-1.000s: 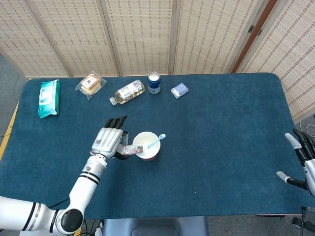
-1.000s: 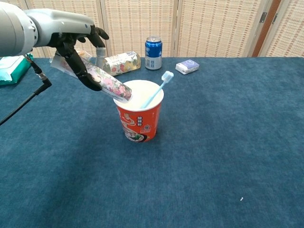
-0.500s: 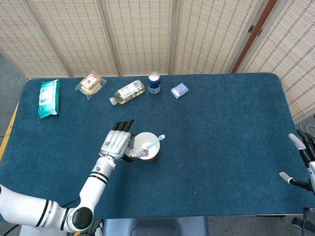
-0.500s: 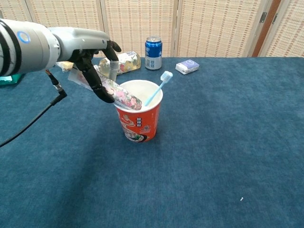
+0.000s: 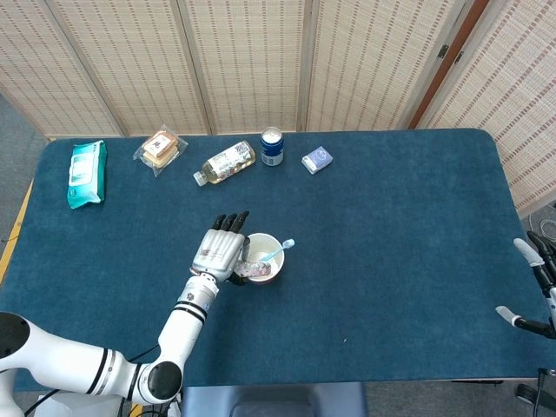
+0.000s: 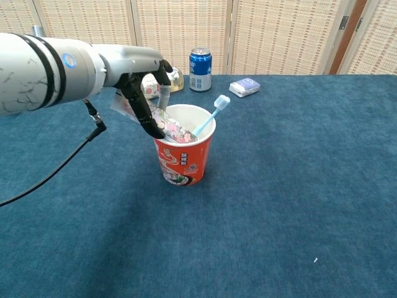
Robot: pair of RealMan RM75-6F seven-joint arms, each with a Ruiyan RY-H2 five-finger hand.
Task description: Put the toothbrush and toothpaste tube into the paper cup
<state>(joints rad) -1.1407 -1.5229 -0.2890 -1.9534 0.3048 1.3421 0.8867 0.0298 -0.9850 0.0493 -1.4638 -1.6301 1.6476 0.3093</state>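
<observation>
Left robot hand (image 6: 144,93) gripping toothpaste tube (image 6: 169,126) inside paper cup (image 6: 183,162) beside toothbrush (image 6: 211,113)

Along the far edge of the dark blue cloth-covered table (image 5: 400,226) I see, from left to right, a teal pack of wet wipes (image 5: 87,173), a clear-wrapped snack packet (image 5: 160,148) and a clear plastic bottle with a printed label (image 5: 226,162) lying on its side. Just beside the bottle stands a blue drinks can (image 5: 272,146), upright, with a small blue-and-white box (image 5: 317,160) near it. Behind the table I see woven beige folding screens (image 5: 252,61).

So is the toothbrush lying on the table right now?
No, the toothbrush stands in the paper cup, its bristled head leaning out over the rim.
</observation>
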